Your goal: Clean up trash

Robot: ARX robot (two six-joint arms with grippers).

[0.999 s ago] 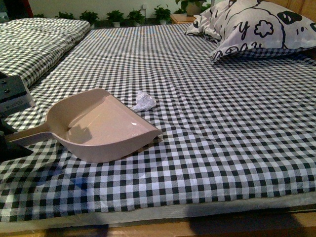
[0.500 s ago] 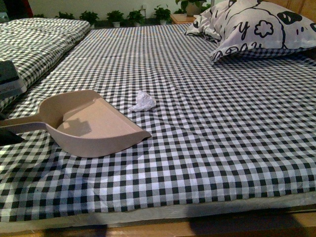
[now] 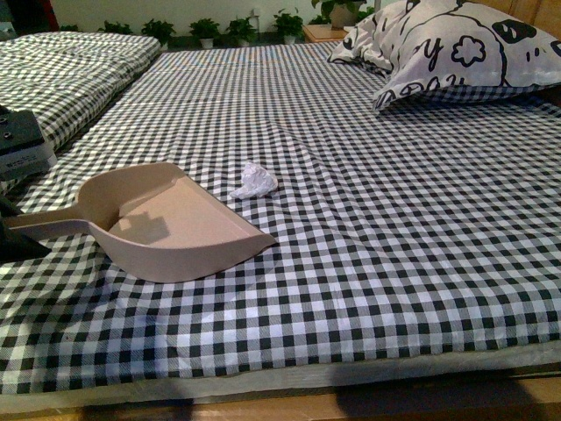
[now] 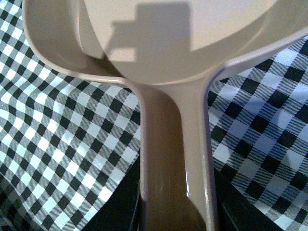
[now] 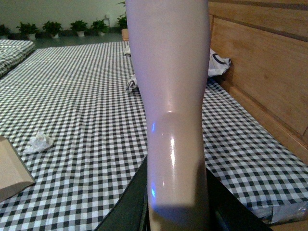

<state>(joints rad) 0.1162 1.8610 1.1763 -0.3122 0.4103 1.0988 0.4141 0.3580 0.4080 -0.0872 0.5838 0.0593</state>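
Checkered bed point(image 3: 394, 219); patterned pillow point(image 3: 456, 53); potted plants point(image 3: 206, 31) behind; wooden panel point(image 5: 260, 62) alongside.

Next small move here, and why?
Probably slide the dustpan toward the trash: its open lip faces the wad, but bare bedsheet separates them. The left gripper grips its handle; the right gripper holds the brush, out of the front view.

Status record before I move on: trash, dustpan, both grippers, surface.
surface: checked cover
trash: white wad on the cover, beside the dustpan's open edge, not touching it
dustpan: empty, open edge toward the trash
left gripper: fingers closed on the dustpan's handle
right gripper: fingers closed on a pink handle; outside the front view
pillow: far right
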